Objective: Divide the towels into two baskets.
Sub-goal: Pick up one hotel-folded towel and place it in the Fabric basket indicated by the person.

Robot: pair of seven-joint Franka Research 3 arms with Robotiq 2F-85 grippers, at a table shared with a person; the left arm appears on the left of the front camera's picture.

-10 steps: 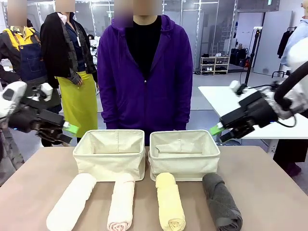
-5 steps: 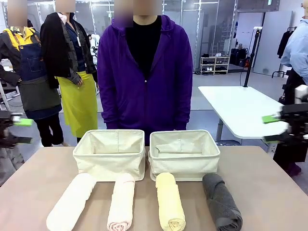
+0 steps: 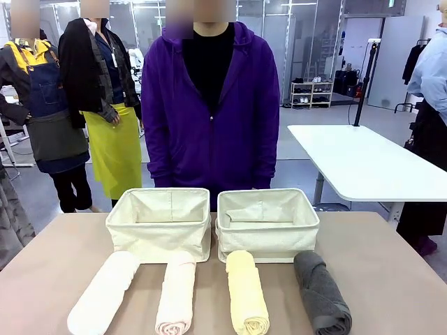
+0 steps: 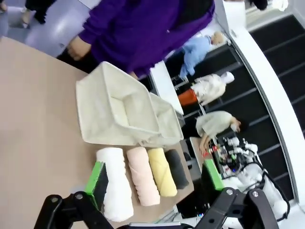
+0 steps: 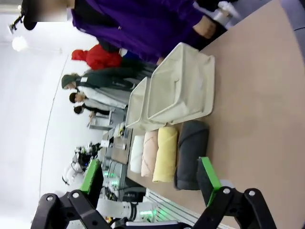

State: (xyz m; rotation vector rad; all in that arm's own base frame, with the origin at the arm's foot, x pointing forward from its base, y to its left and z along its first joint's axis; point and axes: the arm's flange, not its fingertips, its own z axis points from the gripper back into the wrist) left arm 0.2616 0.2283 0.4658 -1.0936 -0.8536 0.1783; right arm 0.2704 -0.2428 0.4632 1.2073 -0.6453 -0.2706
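Four towel rolls lie side by side along the table's near edge: white (image 3: pixel 105 289), pale pink-cream (image 3: pixel 176 289), pale yellow (image 3: pixel 246 292) and dark grey (image 3: pixel 321 292). Behind them stand two cream canvas baskets, left (image 3: pixel 159 237) and right (image 3: pixel 267 241), both with nothing in them. My left gripper (image 4: pixel 155 177) is open, off to the side of the table, looking across at the white towel (image 4: pixel 116 183) and the baskets (image 4: pixel 102 124). My right gripper (image 5: pixel 149 176) is open too, off the other side, nearest the grey towel (image 5: pixel 190 152) and a basket (image 5: pixel 183 95).
A person in a purple hoodie (image 3: pixel 209 105) stands right behind the baskets, hands down. A white table (image 3: pixel 356 164) stands farther back on the right. Other people stand at the left and right edges. Bare brown tabletop (image 3: pixel 391 265) lies on both sides of the towels.
Both arms have drawn back out of the front view, the left one to the left, the right one to the right. Towels and baskets have not moved.
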